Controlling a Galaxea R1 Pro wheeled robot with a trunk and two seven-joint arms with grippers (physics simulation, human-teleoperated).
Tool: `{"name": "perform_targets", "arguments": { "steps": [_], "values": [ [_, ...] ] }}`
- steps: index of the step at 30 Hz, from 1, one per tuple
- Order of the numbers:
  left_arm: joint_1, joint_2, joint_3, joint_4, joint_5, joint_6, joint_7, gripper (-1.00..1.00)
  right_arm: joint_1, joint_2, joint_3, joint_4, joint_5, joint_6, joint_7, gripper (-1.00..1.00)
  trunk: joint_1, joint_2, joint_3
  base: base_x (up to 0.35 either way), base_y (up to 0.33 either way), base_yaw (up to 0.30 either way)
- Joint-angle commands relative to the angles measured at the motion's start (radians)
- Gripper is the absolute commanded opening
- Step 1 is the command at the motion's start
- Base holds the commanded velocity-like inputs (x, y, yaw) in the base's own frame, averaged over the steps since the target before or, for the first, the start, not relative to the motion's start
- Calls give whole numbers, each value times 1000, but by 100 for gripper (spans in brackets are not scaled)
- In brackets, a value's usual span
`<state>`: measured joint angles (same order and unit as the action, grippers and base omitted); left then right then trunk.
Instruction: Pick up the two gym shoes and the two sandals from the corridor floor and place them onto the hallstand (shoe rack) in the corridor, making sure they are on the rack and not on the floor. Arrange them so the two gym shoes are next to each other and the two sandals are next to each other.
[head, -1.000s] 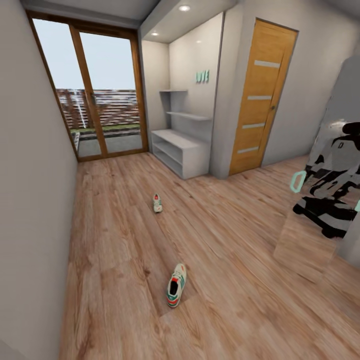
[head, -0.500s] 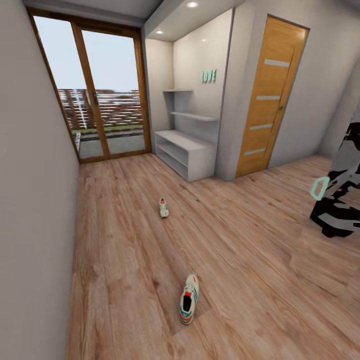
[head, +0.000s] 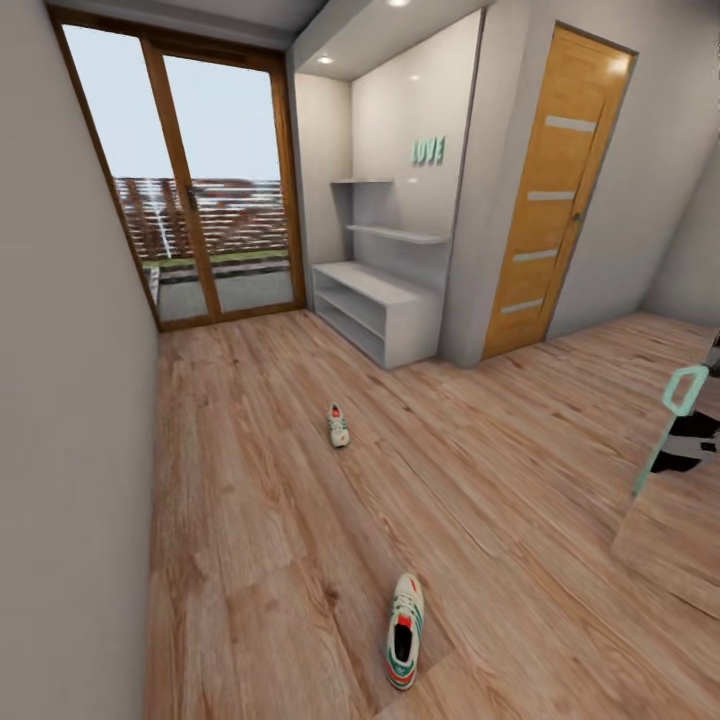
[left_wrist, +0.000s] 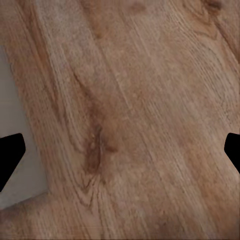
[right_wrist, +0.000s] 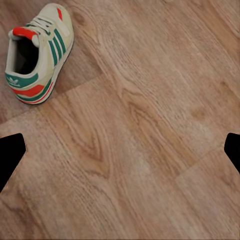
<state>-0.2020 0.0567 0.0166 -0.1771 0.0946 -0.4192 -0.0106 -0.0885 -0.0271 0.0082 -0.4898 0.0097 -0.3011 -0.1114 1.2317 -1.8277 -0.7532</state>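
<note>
From the head camera I see the near cream-white low sneaker with green side stripes and a red-orange tongue (head: 404, 645) lying at about six o'clock on the light brown wood-plank corridor floor (head: 260, 480), toe toward the far end; its twin, the second cream-white sneaker (head: 339, 425), lies well apart from it near the middle of the floor. The white-grey low hallstand with two open shelf tiers and stepped wall shelves (head: 385, 310) stands at about twelve o'clock, beside the orange wooden door (head: 555, 200). No sandals are in sight. The right wrist camera catches the near sneaker (right_wrist: 39, 52) with its black opening facing up. My left tool (left_wrist: 120, 150) and right tool (right_wrist: 120, 150) are both spread wide, pinching nothing. I judge the sneaker light, with a soft upper and stiffer sole — I'd take it across the heel collar or the midfoot sides, where the tool would find firm walls.
</note>
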Motion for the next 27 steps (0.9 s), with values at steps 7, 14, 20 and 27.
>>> {"name": "perform_targets", "arguments": {
  "steps": [7, 14, 20, 27],
  "values": [
    [0, -1, -1, 1, 8, -3, -2, 100, -1, 0, 1, 0, 1, -3, -4, 100, 0, 0, -1, 247, 162, -40],
    [0, -1, -1, 1, 8, -3, -1, 100, -1, 1, 1, 0, 1, -3, -4, 100, 0, 0, -1, 192, 37, -9],
    [0, -1, -1, 1, 8, -3, -2, 100, -1, 1, 1, 0, 1, -3, -4, 100, 0, 0, -1, 30, 4, -132],
    [0, -1, -1, 1, 8, -3, -1, 100, -1, 1, 1, 0, 1, -3, -4, 100, 0, 0, -1, 11, 5, -120]
  ]
}}
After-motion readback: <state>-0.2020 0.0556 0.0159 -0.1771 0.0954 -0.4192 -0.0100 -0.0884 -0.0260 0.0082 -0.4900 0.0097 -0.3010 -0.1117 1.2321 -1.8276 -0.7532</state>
